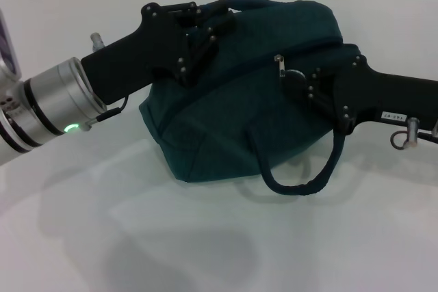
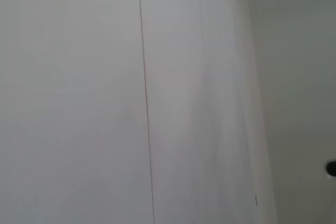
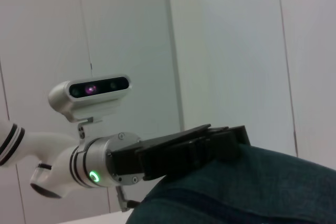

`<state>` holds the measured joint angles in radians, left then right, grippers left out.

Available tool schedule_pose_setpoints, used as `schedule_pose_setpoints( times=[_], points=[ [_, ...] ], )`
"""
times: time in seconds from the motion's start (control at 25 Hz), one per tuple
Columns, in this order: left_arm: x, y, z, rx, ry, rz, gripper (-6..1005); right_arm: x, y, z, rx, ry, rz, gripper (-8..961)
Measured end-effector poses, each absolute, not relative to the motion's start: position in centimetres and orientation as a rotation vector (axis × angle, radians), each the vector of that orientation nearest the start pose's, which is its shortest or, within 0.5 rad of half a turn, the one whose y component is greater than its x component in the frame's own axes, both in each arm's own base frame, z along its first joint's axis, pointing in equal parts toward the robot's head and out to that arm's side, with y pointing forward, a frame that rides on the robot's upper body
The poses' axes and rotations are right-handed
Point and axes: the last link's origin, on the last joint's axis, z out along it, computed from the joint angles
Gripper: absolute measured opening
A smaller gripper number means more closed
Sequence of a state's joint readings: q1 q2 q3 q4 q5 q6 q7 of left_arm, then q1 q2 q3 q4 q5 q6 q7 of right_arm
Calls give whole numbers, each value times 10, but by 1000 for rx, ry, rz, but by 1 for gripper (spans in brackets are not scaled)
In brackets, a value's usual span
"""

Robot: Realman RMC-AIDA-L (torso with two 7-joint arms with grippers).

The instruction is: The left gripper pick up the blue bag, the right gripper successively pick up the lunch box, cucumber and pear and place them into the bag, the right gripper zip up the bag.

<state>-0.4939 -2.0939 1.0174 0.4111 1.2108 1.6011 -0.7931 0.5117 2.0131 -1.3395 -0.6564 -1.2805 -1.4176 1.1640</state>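
Note:
The blue bag (image 1: pixel 226 114) sits mid-table, bulging, with one looped handle (image 1: pixel 301 182) hanging down its front. My left gripper (image 1: pixel 209 25) reaches in from the left and is shut on the bag's upper handle at the top edge, holding it up. It also shows in the right wrist view (image 3: pixel 231 140) above the bag's fabric (image 3: pixel 247 192). My right gripper (image 1: pixel 295 81) comes in from the right and is shut at the zipper, just beside the metal slider (image 1: pixel 279 64); the ring pull is hidden in its fingers. The lunch box, cucumber and pear are out of sight.
The white table (image 1: pixel 205 251) stretches in front of the bag, with a white wall behind it. The left wrist view shows only the wall panels (image 2: pixel 147 103). My left wrist camera (image 3: pixel 89 95) shows in the right wrist view.

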Motion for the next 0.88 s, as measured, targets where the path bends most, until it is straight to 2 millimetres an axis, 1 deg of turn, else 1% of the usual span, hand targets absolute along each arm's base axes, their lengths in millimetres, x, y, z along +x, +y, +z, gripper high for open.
schedule_pose_setpoints(
  times=[0.04, 0.16, 0.28, 0.36, 0.4, 0.52, 0.68, 0.76, 0.8, 0.88],
  points=[
    [-217, 322, -12, -2337, -99, -1252, 140, 195, 338, -21, -2728, 171, 988, 83],
    [-217, 322, -12, -2339, -98, -1252, 141, 198, 338, -20, -2703, 108, 967, 57],
    [-217, 322, -13, -2340, -103, -1253, 142, 204, 339, -16, -2640, 60, 959, 32],
    [-218, 321, -13, -2346, -106, -1253, 143, 209, 339, -11, -2560, 13, 978, 15],
    [-218, 321, -13, -2350, -107, -1252, 143, 209, 339, -11, -2560, 13, 978, 15],
    [-219, 317, -15, -2375, -98, -1252, 145, 214, 338, -5, -2471, -11, 1003, 15],
    [-216, 312, -15, -2419, -75, -1274, 146, 226, 340, 5, -2379, -14, 983, 16],
    [-214, 311, -14, -2434, -98, -1298, 147, 234, 341, 11, -2338, 1, 960, 16],
    [-214, 312, -14, -2437, -113, -1305, 147, 234, 341, 11, -2338, 1, 960, 20],
    [-212, 314, -12, -2441, -147, -1321, 148, 240, 341, 14, -2312, 18, 949, 28]
  ],
)
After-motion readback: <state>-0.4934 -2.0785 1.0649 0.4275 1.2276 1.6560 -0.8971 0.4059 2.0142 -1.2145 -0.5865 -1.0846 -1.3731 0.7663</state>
